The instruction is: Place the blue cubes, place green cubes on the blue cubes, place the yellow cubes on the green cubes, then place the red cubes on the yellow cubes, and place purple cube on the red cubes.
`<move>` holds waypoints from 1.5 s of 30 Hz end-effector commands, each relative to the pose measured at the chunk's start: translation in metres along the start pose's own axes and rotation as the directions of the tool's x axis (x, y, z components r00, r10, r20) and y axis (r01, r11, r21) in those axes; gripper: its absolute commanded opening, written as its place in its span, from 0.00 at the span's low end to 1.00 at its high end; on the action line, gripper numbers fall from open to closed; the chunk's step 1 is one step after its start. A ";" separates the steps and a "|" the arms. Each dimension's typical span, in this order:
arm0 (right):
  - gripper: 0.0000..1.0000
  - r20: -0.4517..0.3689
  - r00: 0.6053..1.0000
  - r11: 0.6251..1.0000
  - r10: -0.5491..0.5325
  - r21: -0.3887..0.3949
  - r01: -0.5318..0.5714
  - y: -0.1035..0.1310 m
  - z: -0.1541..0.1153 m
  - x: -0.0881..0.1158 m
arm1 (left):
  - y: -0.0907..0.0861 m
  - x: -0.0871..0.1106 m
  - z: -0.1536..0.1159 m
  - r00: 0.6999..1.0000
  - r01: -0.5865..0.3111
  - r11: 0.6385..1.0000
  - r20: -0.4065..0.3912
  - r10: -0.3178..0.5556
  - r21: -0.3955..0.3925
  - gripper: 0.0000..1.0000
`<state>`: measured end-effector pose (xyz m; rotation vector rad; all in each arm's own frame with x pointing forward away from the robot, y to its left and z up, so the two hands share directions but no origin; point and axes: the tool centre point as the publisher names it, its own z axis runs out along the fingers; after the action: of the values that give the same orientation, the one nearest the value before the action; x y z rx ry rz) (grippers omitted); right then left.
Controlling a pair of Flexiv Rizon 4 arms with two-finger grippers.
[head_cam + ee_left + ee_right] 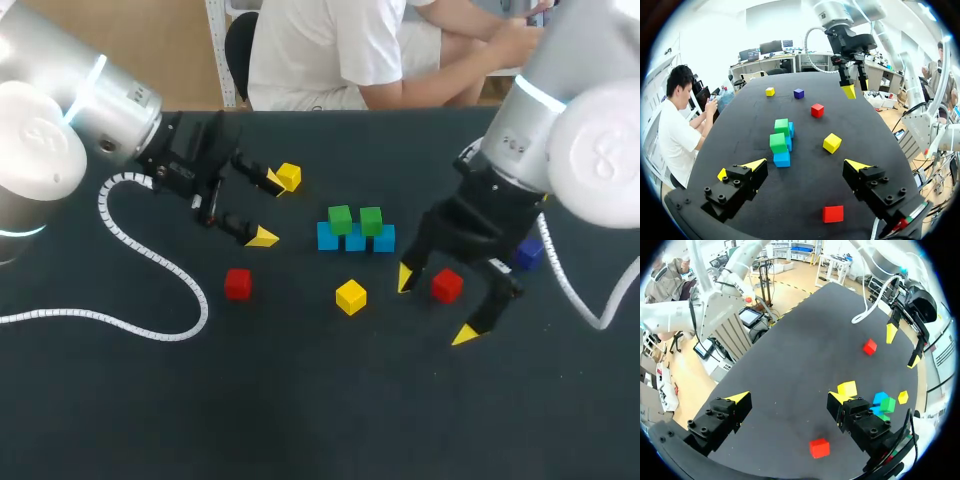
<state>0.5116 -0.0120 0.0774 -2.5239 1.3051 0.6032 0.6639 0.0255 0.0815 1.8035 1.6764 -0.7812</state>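
Note:
Three blue cubes [355,240] form a row mid-table, with two green cubes [340,218] on top. One yellow cube [350,296] lies in front of the row, and another yellow cube [289,176] sits by my left gripper's far fingertip. A red cube [238,283] lies at the left. A second red cube [446,285] sits between the fingers of my open right gripper [435,306] [788,397]. The purple cube [528,253] peeks out behind the right arm. My left gripper [267,210] [805,165] hangs open and empty, facing the stack [780,145].
A white coiled cable [150,255] from my left arm loops over the table's left part. In the left wrist view a third yellow cube [770,91] lies far across the table beside the purple cube [799,93].

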 end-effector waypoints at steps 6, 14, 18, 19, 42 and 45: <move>1.00 0.008 1.000 1.000 -0.005 0.021 0.005 -0.007 0.012 -0.012 | 0.002 0.001 0.000 1.000 -0.001 1.000 0.001 0.001 0.005 1.00; 1.00 -0.019 1.000 1.000 0.006 0.010 -0.006 -0.028 0.019 -0.018 | 0.002 0.001 0.000 1.000 -0.001 1.000 0.001 0.001 0.005 1.00; 1.00 -0.007 1.000 1.000 0.001 0.019 -0.001 -0.036 0.020 -0.017 | 0.002 0.001 0.000 1.000 -0.001 1.000 0.001 0.001 0.005 1.00; 1.00 -0.001 1.000 1.000 0.000 0.023 0.000 -0.038 0.021 -0.017 | 0.002 0.001 0.000 1.000 -0.001 1.000 0.001 0.001 0.005 1.00; 1.00 0.029 1.000 0.998 0.011 0.056 -0.013 -0.048 0.018 -0.005 | 0.017 0.018 -0.002 0.998 0.054 0.999 -0.043 -0.054 -0.001 1.00; 1.00 0.031 0.999 0.998 0.011 0.057 -0.012 -0.048 0.017 -0.005 | 0.025 0.021 -0.003 0.996 0.054 0.999 -0.070 -0.054 0.001 1.00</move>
<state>0.5446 0.0270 0.0649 -2.4570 1.3113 0.5939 0.6792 0.0425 0.0670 1.7901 1.7642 -0.7425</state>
